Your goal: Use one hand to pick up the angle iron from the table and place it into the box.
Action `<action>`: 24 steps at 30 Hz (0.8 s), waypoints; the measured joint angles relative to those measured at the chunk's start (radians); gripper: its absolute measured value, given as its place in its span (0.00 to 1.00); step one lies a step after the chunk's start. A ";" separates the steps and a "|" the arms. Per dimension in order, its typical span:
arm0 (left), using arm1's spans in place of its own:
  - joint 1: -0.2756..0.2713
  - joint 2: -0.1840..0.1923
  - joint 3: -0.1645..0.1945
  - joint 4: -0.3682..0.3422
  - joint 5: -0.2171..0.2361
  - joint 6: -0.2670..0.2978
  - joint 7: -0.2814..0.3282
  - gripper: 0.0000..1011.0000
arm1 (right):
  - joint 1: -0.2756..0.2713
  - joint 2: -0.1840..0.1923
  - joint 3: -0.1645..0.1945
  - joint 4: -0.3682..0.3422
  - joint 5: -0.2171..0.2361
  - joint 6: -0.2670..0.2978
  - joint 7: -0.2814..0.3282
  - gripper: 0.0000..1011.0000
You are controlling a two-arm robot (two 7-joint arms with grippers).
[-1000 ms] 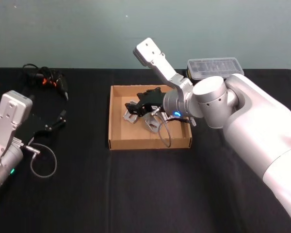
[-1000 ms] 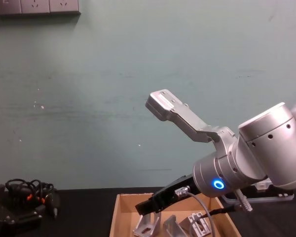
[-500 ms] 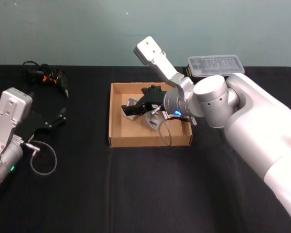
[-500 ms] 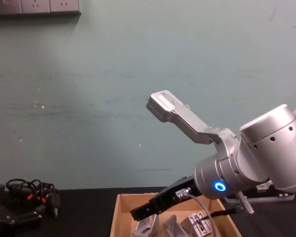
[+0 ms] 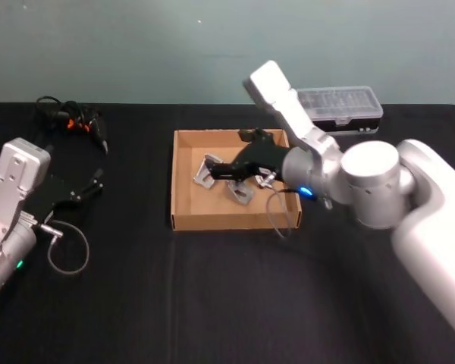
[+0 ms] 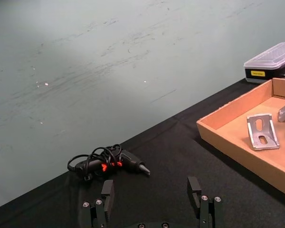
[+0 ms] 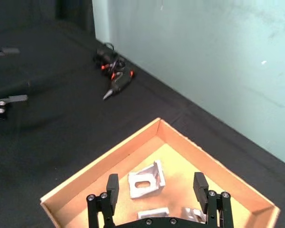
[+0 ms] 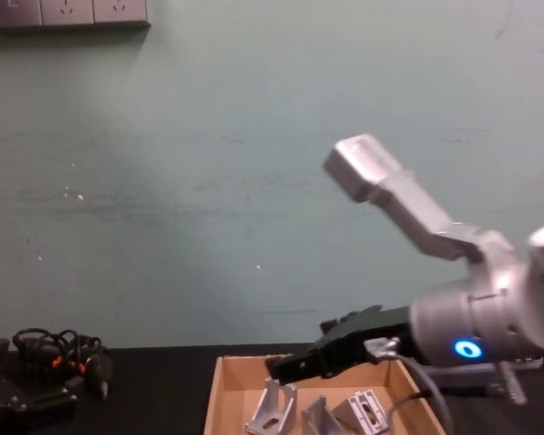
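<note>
The right gripper [image 5: 226, 171] hangs just above the box [image 5: 183, 182], and its two fingers [image 7: 112, 184] are spread wide apart with nothing between them. The tan box sits in the middle of the black table [image 5: 212, 303]. Three silver angle irons lie inside it. One angle iron [image 5: 207, 170] is at the 9 o'clock side of the box floor, right below the fingertips of the right gripper. A second angle iron [image 5: 241, 192] lies just beside it toward 5 o'clock, and a third one [image 8: 366, 410] is close by, partly hidden under the arm. The left gripper [image 5: 89, 186] rests low over the table far off at 9 o'clock from the box, and its fingers [image 6: 107, 191] are also spread apart and empty. A bundle of black cable with a small tool [image 5: 76, 121] lies at 10 o'clock from the box, near the back edge. A black case with a clear lid [image 5: 341, 102] sits at 2 o'clock from the box, behind the right arm.
</note>
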 joint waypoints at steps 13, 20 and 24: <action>0.000 0.000 0.000 0.000 0.000 0.000 0.000 1.00 | -0.319 0.114 0.151 -0.325 0.008 -0.209 -0.127 0.99; 0.000 0.000 0.000 0.000 0.000 0.000 0.000 1.00 | -0.465 0.131 0.230 -0.403 0.012 -0.273 -0.186 0.99; 0.000 0.000 0.000 0.000 0.000 0.000 0.000 1.00 | -0.517 0.127 0.258 -0.421 0.003 -0.298 -0.218 0.99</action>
